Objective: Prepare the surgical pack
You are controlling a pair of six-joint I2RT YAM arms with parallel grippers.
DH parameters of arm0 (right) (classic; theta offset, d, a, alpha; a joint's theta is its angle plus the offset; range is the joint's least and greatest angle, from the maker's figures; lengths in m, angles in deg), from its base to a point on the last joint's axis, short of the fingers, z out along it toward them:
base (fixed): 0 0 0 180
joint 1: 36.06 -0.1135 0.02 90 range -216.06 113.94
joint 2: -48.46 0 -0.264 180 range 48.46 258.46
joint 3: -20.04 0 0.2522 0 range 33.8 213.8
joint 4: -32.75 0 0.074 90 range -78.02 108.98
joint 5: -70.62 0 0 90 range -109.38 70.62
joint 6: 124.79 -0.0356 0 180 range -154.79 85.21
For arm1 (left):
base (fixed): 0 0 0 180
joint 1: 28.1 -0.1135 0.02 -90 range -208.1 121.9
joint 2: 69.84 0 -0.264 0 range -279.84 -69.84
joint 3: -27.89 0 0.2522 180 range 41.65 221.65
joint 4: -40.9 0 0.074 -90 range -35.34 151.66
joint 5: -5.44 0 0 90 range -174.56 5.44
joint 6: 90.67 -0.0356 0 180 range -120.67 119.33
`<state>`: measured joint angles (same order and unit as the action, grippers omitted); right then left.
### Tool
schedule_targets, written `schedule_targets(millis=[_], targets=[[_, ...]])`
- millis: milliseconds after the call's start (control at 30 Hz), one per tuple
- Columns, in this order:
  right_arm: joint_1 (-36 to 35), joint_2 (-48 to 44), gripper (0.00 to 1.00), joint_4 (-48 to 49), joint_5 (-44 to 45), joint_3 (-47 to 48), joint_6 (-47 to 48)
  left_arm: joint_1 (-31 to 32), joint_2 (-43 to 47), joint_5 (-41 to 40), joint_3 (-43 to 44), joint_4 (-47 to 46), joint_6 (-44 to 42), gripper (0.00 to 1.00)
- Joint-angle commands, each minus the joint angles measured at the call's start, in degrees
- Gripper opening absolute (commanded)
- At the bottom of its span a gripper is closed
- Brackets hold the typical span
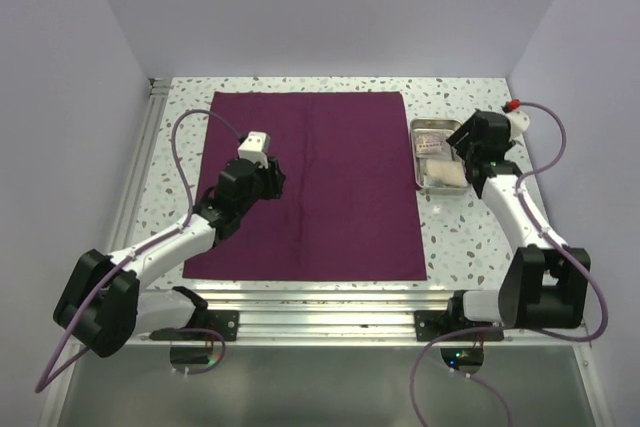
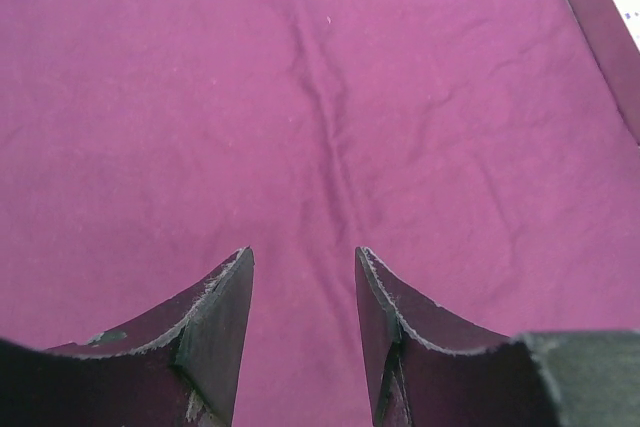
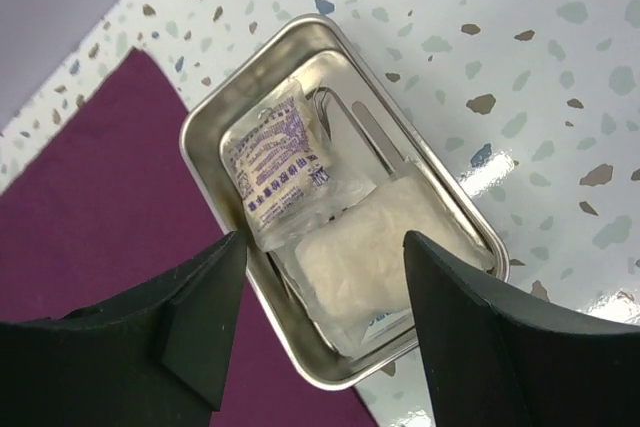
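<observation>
On the terrazzo table (image 1: 450, 237), items as recorded:

1. Surgical pack (image 1: 330, 187): a plum-maroon drape, unfolded into one large square sheet, lay flat across the middle of the table. Its far edge ran straight, near the back wall. Its near edge stopped just short of the aluminium rail (image 1: 320, 302). Soft creases crossed the cloth under the left wrist camera.

2. Left gripper (image 2: 303, 257): it hung over the left half of the drape with its jaws parted. Only cloth showed in the gap and nothing was held.

3. Steel tray (image 3: 197, 162): it sat just beside the drape's right edge, toward the far right corner. Whether rim and cloth touched could not be told. It held a printed packet (image 3: 280, 162) and, partly overlapping it, a clear-wrapped white pad (image 3: 365, 257), possibly gauze.

4. Right gripper (image 3: 325, 242): it was poised above the tray with its jaws spread wide, gripping nothing.

5. Open room: bare terrazzo showed in a strip beyond the drape's far edge, a wider strip along its left edge, and a broader patch to the right of the tray and near the right arm.
</observation>
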<state>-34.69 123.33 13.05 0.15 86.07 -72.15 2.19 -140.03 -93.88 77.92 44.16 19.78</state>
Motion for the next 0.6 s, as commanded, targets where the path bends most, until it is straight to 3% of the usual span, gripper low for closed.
schedule_targets(millis=[0,133,300,567], targets=[[1.97,6.76,0.67,-8.11,-6.84,9.21,9.05,-0.14,1.90,0.18,-2.34,-6.89,0.12,0.49],[5.83,16.52,0.66,-14.53,-13.10,17.59,12.65,-0.05,1.38,1.50,-4.01,-9.00,0.73,0.49],[7.25,23.28,0.63,-14.72,-14.51,19.88,17.23,-0.05,0.59,3.96,-5.69,-11.73,1.96,0.49],[7.42,29.80,0.60,-13.93,-12.60,21.64,16.97,0.04,-0.65,5.45,-5.42,-12.26,2.58,0.49]])
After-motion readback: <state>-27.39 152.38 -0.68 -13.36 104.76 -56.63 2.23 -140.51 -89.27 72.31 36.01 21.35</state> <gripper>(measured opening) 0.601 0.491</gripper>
